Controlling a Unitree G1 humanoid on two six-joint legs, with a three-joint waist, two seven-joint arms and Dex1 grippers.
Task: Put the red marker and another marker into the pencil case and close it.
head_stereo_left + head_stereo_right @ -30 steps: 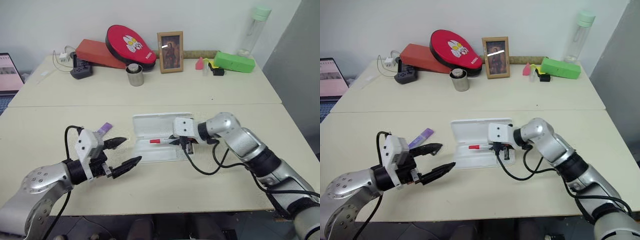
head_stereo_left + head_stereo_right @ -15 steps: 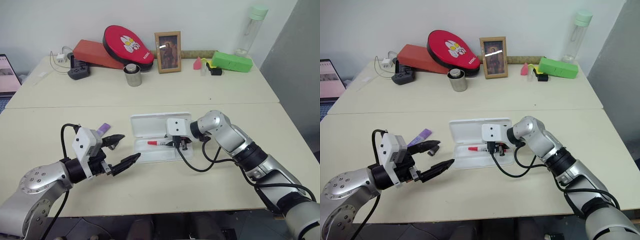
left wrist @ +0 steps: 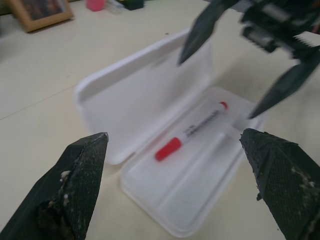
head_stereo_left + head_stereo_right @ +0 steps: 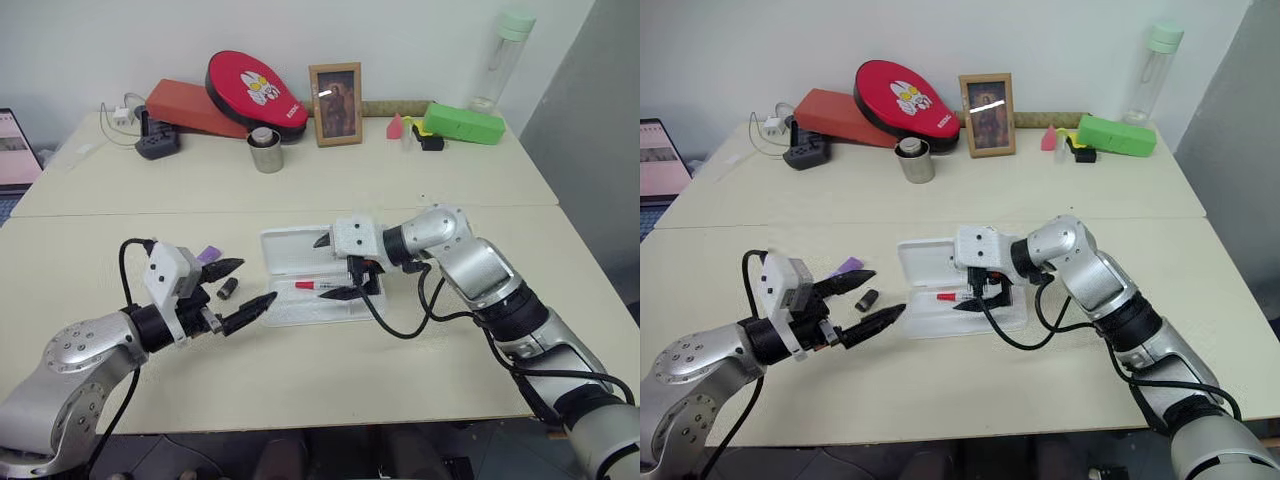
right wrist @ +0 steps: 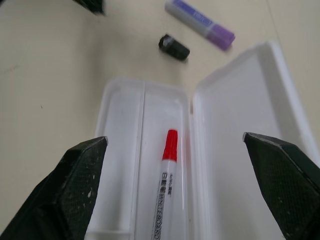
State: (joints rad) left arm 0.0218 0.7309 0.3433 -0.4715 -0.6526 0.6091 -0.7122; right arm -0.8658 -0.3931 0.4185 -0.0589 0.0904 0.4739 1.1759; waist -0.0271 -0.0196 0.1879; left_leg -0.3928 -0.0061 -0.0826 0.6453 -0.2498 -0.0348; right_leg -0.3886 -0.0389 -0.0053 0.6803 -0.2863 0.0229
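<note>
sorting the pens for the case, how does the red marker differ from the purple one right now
The red marker lies inside the open pencil case; the purple marker lies on the table outside it, past the case's end, near a small black cap. The red marker is thin and white with a red cap; the purple marker is chunkier, lavender with a paler end. Both lie flat, and no gripper holds either.
</note>
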